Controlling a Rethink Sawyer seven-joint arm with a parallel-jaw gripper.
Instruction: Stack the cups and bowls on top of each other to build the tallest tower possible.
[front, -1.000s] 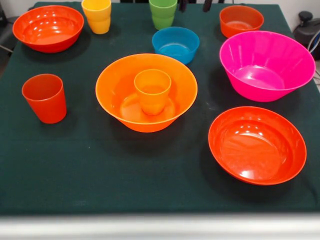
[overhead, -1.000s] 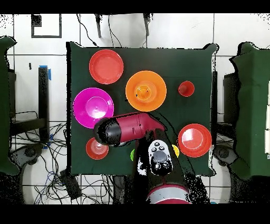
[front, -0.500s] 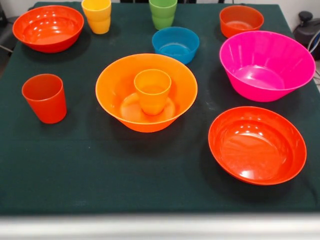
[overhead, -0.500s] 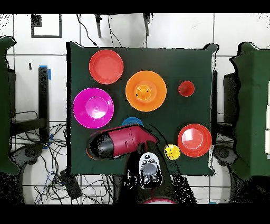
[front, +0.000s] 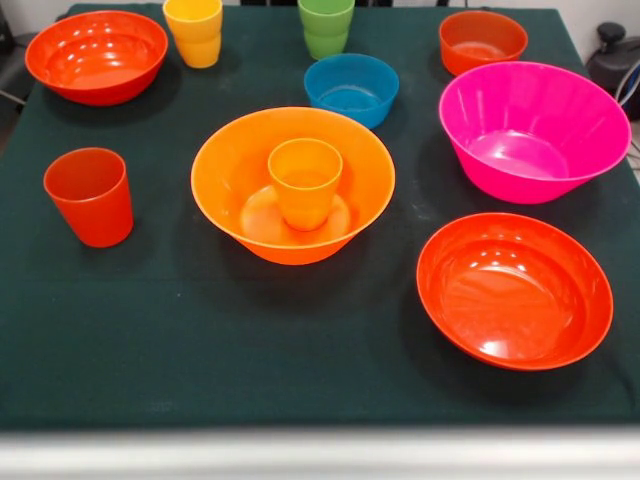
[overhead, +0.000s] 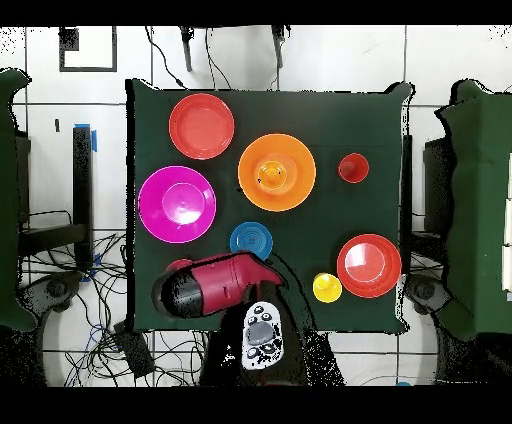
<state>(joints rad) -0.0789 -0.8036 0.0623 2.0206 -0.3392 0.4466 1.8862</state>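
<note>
**One cup seated, the rest spread out**

The tower amounts to a single pairing: an orange cup (front: 305, 182) stands upright in the middle of the large orange bowl (front: 235, 170), which sits at the centre of the green table (front: 200, 350). A wide bowl makes a sensible base, since it steadies whatever goes inside.

The other pieces lie apart around it. A red-orange cup (front: 89, 196) stands alone to the left in the front view. Along the far edge are a wide red-orange bowl (front: 96, 55), a yellow cup (front: 194, 31), a green cup (front: 326, 27) and a small red-orange bowl (front: 482, 41). The small blue bowl (front: 351, 89) sits just behind the orange bowl; the magenta bowl (front: 533, 130) and a second wide red-orange bowl (front: 514, 290) fill the right side.

From overhead, the red arm (overhead: 215, 284) lies folded at the table's base edge, probably covering the small red-orange bowl. The gripper itself cannot be made out, so whether it is wide or closed cannot be told.
</note>
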